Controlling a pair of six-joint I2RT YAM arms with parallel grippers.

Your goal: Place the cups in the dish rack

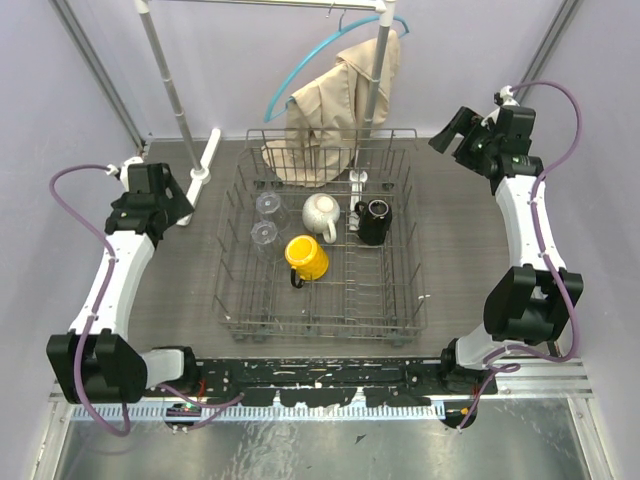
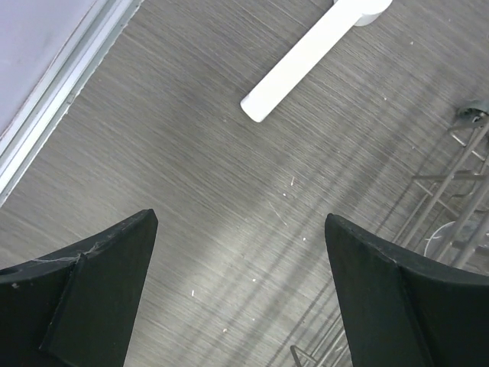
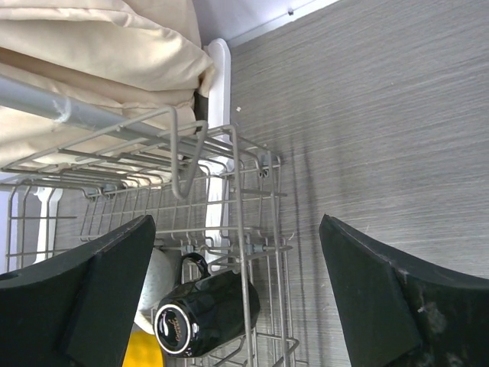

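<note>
You've got five cups, all inside one rack (image 1: pixel 228 262): two glasses (image 1: pixel 263 235) at its left, white mug (image 1: pixel 320 213) mid, black mug (image 1: pixel 374 221) right, yellow mug (image 1: pixel 306 257) nearer the arms. Both grippers are released and hold nothing. Left gripper (image 2: pixel 238 220) hangs over bare table (image 2: pixel 191 153) left of the rack. Right gripper (image 3: pixel 237 222) is off its far-right corner, black mug closest. Grey wood-grain top, lilac walls, rail (image 1: pixel 165 70) with beige garment (image 1: pixel 335 100) behind the rack.
</note>
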